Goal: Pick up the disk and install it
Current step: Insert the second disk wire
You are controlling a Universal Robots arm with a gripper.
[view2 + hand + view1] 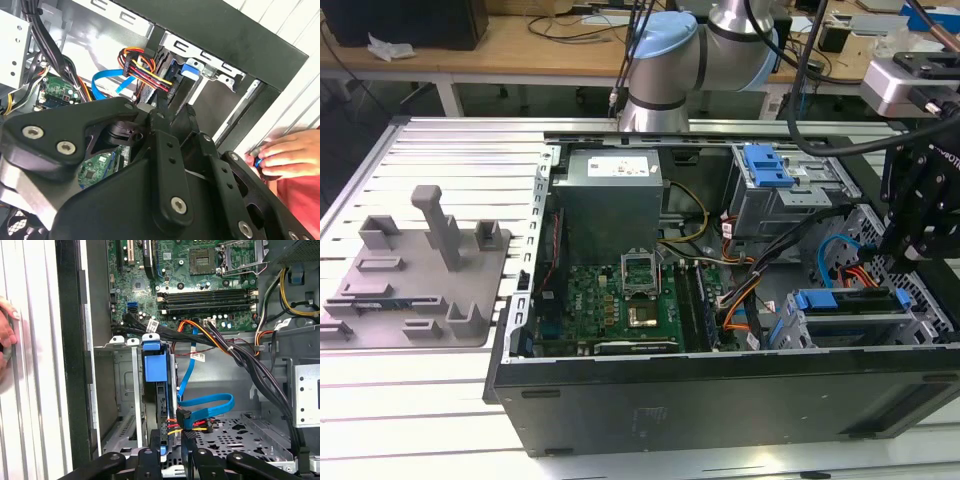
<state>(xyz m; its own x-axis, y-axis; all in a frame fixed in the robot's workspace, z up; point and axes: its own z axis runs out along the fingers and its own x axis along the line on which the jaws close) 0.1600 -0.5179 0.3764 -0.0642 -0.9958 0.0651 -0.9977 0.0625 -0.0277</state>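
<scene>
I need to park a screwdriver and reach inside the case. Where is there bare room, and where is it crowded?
Bare: the ribbed table behind the grey fixture, and the strip in front of it. Inside the case, the perforated floor beside the disk is fairly open. Crowded: the cable bundle above it and the claw over the drive cage.

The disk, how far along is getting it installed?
Done: the disk is off the table and stands in a slot of the drive cage, so the pickup looks finished. In hand: the claw is at the disk's end. Left: seating it fully, and I can't tell whether that has happened.
</scene>
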